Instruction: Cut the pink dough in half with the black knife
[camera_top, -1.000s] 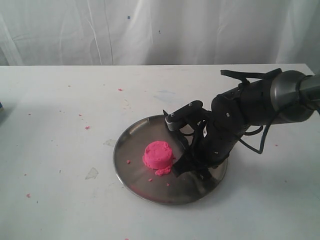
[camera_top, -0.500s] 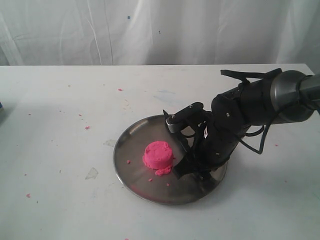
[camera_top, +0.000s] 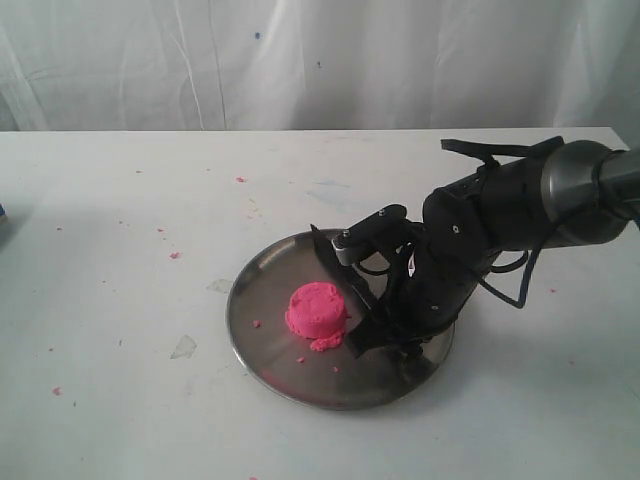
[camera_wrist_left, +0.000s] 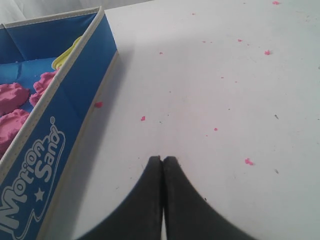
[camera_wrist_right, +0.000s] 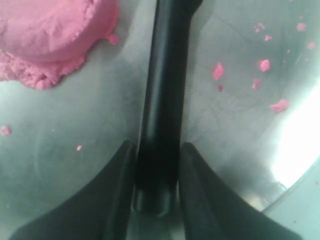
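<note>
The pink dough (camera_top: 316, 308) is one rounded mound in the middle of the round steel plate (camera_top: 262, 345). The black knife (camera_top: 324, 256) lies beside it on the right, its blade tip lifted over the plate's far side. My right gripper (camera_top: 372, 336) reaches down onto the plate and is shut on the knife's handle. In the right wrist view both fingers press the black knife (camera_wrist_right: 162, 95) at my right gripper (camera_wrist_right: 157, 147), with the pink dough (camera_wrist_right: 45, 30) just off to one side on the steel plate (camera_wrist_right: 75, 165). My left gripper (camera_wrist_left: 162, 159) is shut and empty over the white table.
A blue sand box (camera_wrist_left: 65, 115) holding pink lumps (camera_wrist_left: 12, 100) stands close beside the left gripper. Small pink crumbs (camera_top: 174, 255) dot the white table and the plate. A white curtain hangs behind the table's far edge.
The right gripper's fingers have closed in on the knife handle. The blade tip has swung a little to the left above the plate's far side. The dough has not moved.
</note>
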